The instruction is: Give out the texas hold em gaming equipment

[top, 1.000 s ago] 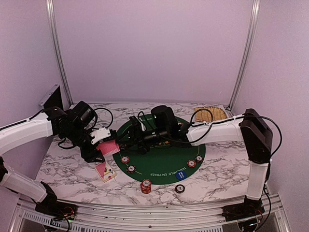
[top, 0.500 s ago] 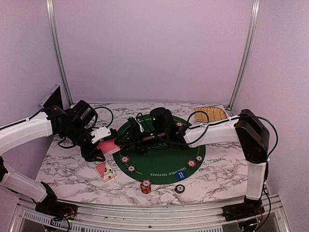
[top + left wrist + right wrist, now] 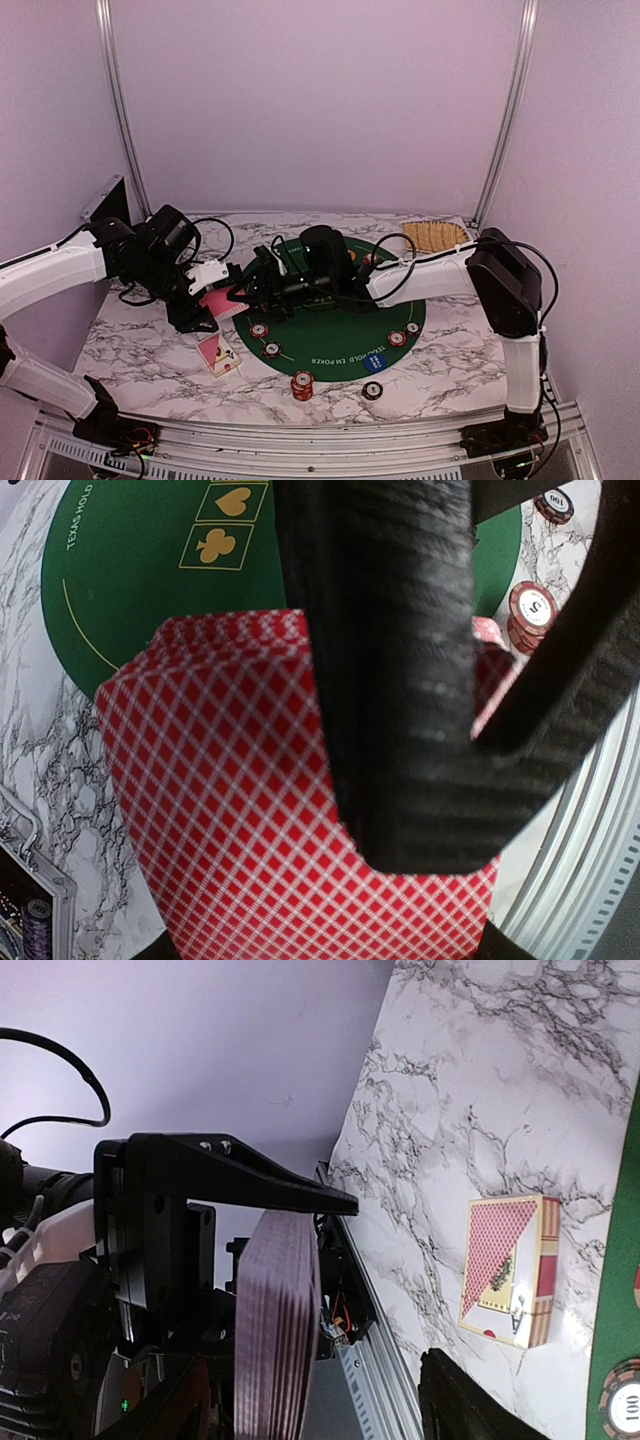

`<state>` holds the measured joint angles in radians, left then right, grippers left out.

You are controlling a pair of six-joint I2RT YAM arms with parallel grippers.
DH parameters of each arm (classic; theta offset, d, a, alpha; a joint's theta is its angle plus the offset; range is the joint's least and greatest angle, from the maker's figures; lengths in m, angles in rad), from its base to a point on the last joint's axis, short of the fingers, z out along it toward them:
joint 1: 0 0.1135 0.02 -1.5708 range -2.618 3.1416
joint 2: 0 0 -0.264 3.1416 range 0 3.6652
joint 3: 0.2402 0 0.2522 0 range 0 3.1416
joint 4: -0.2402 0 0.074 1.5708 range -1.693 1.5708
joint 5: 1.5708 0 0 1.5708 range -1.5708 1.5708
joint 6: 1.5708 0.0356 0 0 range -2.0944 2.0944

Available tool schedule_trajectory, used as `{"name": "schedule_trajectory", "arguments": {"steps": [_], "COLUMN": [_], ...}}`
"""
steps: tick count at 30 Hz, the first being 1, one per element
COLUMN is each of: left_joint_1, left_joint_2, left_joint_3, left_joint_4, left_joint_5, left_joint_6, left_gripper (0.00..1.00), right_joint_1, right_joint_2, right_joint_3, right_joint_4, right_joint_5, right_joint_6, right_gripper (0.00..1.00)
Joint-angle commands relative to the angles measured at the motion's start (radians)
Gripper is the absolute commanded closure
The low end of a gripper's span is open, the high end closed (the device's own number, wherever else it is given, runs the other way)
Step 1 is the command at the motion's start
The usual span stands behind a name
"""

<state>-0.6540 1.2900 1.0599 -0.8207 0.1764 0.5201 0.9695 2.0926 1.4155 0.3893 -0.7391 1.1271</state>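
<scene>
My left gripper (image 3: 212,303) is shut on a deck of red-backed playing cards (image 3: 222,300) held above the table's left part; the deck fills the left wrist view (image 3: 230,810). My right gripper (image 3: 245,292) reaches in from the right and is open. Its jaws straddle the deck's edge (image 3: 275,1330), with a gap on one side. One of its black fingers (image 3: 400,680) lies across the card backs. Red-and-white poker chips (image 3: 259,330) (image 3: 302,384) (image 3: 397,338) lie on and near the green mat (image 3: 330,320), with a blue disc (image 3: 374,364) at its near edge.
A card box (image 3: 217,354) lies flat on the marble near the left front, also in the right wrist view (image 3: 510,1270). A tan woven tray (image 3: 435,236) sits at the back right. The black-and-silver case (image 3: 105,200) stands at the far left.
My right arm has stretched further left, bringing its gripper up to the deck and around its edge. The left gripper with the deck has barely moved.
</scene>
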Motion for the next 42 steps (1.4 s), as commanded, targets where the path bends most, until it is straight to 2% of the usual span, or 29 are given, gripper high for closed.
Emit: {"name": "schedule_trajectory", "arguments": {"steps": [1,7,10,12,17,18,19,21,23,24,25,31,37,42], "left_joint_1": [-0.005,-0.006,-0.006,-0.005,-0.007,-0.005,-0.006,-0.006,-0.006,-0.007,-0.005,-0.006,-0.006,-0.005], "left_joint_2": [-0.024,-0.022,-0.022,-0.023,-0.021,-0.020,-0.019,-0.013,-0.007,-0.004,-0.001,0.015,-0.017,-0.012], "left_joint_3": [0.032,0.031,0.029,0.028,0.014,0.011,0.009,0.004,0.003,0.004,0.006,0.027,-0.002,-0.012], "left_joint_4": [-0.013,-0.014,-0.015,-0.015,-0.015,-0.015,-0.015,-0.015,-0.008,-0.002,0.004,0.031,0.066,0.077], "left_joint_5": [0.022,0.020,0.019,0.019,0.000,-0.005,-0.009,-0.022,-0.035,-0.042,-0.049,-0.058,0.041,0.064], "left_joint_6": [0.004,0.010,0.013,0.016,0.031,0.035,0.039,0.043,0.043,0.041,0.040,0.060,0.105,0.125], "left_gripper": [1.00,1.00,1.00,1.00,1.00,0.95,0.81,0.45,0.17,0.06,0.02,0.01,0.01,0.01], "right_joint_1": [0.012,0.014,0.015,0.015,0.015,0.015,0.015,0.015,0.015,0.015,0.015,0.014,0.020,0.023], "right_joint_2": [0.035,0.086,0.112,0.131,0.148,0.147,0.147,0.144,0.143,0.141,0.140,0.138,0.139,0.142], "right_joint_3": [0.051,0.092,0.112,0.124,0.127,0.124,0.121,0.112,0.104,0.099,0.094,0.063,0.072,0.074], "right_joint_4": [0.065,0.094,0.118,0.134,0.184,0.195,0.206,0.228,0.250,0.257,0.261,0.313,0.319,0.328], "right_joint_5": [-0.024,-0.040,-0.048,-0.054,-0.068,-0.069,-0.070,-0.069,-0.069,-0.069,-0.068,-0.063,-0.063,-0.060], "right_joint_6": [0.033,0.069,0.095,0.112,0.152,0.161,0.167,0.180,0.194,0.198,0.201,0.235,0.242,0.248], "right_gripper": [0.31,0.36,0.41,0.48,0.72,0.77,0.82,0.88,0.91,0.92,0.93,0.96,0.96,0.96]}}
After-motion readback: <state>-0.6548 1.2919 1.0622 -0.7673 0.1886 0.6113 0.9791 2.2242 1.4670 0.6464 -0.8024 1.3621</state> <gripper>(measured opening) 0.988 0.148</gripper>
